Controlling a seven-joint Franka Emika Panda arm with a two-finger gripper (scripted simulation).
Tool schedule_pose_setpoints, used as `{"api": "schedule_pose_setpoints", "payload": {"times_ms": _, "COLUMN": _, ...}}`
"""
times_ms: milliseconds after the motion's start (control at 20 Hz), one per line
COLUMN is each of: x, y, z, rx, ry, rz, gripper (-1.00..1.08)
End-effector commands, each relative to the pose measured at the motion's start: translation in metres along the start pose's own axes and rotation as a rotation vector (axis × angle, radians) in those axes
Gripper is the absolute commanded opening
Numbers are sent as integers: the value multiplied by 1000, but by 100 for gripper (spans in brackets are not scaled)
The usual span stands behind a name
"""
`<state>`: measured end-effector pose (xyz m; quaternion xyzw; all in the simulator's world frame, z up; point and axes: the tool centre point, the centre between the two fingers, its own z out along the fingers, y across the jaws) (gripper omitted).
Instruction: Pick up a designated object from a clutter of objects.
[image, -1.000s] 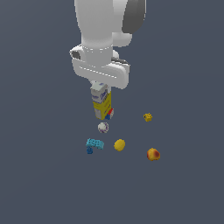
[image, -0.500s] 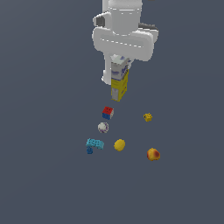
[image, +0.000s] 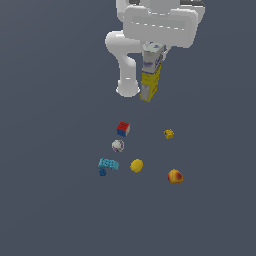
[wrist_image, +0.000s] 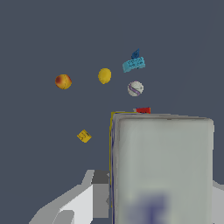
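The designated object, a yellow box (image: 150, 80) with a white-grey, blue-printed top, hangs upright in the air, well above the floor. My gripper (image: 153, 54) is shut on its top end. In the wrist view the box (wrist_image: 162, 166) fills the near field, with one grey finger (wrist_image: 94, 197) pressed against its side. The rest of the clutter of objects lies on the floor below: a red-blue cube (image: 123, 128), a white ball (image: 117, 145), a cyan brick (image: 108, 164), a yellow lemon-like ball (image: 136, 165), a red-yellow fruit (image: 175, 176) and a tiny yellow piece (image: 169, 133).
The arm's white base column (image: 127, 87) stands just behind the held box, on the exterior view's left of it. In the wrist view the cube (wrist_image: 142, 110) shows only as a red sliver past the box's edge. The floor is plain dark grey.
The arm has risen and shifted toward the exterior view's right with the box in its grip. The red-blue cube, partly hidden at first, now shows fully on the floor.
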<state>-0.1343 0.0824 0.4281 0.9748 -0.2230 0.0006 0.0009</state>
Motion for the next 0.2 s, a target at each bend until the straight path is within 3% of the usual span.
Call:
{"api": "schedule_pose_setpoints", "payload": {"times_ms": 0, "x": -6, "y": -4, "z": -5, "rx": 0, "ry": -1, "rz": 1, "gripper": -100}}
{"api": "schedule_pose_setpoints", "payload": {"times_ms": 150, "x": -7, "y": -5, "z": -7, "rx": 1, "ry": -1, "rz": 1, "gripper": -100}}
